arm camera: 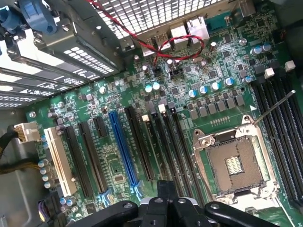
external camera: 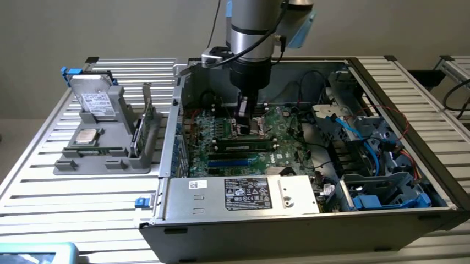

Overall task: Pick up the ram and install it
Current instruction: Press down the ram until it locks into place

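I see one long green ram stick (external camera: pixel 246 146) lying across the green motherboard (external camera: pixel 220 140) inside one open grey computer case (external camera: pixel 309 223); my end effector (external camera: pixel 246 124) hangs just above it; it holds nothing.

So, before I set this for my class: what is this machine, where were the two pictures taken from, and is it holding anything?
It is a robot arm ending in a claw. One picture comes from a camera standing off to the side. The other comes from a camera on the arm's wrist, looking down past the claw.

An open computer case lies on a slatted metal table, and the arm reaches into it. The wrist view shows the circuit board with its long slots and an empty processor socket.

A ram stick lies along the board, close to the claw. The claw holds nothing.

On the exterior view's left, a grey rack carries a drive, a processor chip and an upright green card.
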You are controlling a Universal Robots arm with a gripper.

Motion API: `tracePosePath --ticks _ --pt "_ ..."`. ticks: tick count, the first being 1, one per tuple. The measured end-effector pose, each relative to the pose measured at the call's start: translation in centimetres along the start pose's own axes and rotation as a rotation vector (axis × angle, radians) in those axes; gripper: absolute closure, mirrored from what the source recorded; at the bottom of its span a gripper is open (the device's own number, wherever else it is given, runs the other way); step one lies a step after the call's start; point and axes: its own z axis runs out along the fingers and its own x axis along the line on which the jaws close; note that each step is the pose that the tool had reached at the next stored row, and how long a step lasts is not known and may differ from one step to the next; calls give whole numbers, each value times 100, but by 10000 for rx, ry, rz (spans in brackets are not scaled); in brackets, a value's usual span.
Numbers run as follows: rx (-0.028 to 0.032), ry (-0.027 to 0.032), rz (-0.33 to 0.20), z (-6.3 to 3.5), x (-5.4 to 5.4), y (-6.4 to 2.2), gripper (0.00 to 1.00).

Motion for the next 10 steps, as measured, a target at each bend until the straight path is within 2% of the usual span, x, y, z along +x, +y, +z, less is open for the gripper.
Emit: tracePosePath --ticks 10 --pt "-115 20 978 -9 1 0 89"
